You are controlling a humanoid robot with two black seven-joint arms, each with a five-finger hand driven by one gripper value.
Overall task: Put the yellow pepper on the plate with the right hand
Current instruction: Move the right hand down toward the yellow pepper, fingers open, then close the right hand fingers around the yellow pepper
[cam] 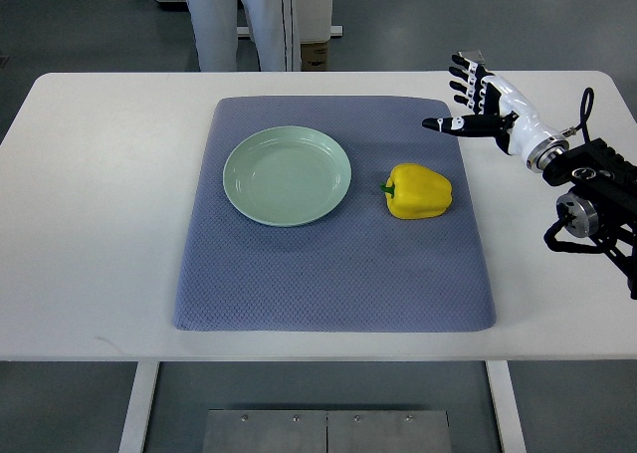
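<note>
A yellow pepper [419, 191] with a green stem lies on its side on the blue-grey mat [328, 274], right of centre. A pale green plate [287, 174] sits bare on the mat to the pepper's left, a small gap between them. My right hand [466, 103] hovers over the mat's far right corner, behind and to the right of the pepper, fingers spread and thumb pointing left, holding nothing. Its arm comes in from the right edge. The left arm does not show.
The mat lies on a white table [90, 224]. A person's white-trousered legs [239, 20] stand beyond the far edge. The robot's black wrist joints [592, 209] sit over the table's right side.
</note>
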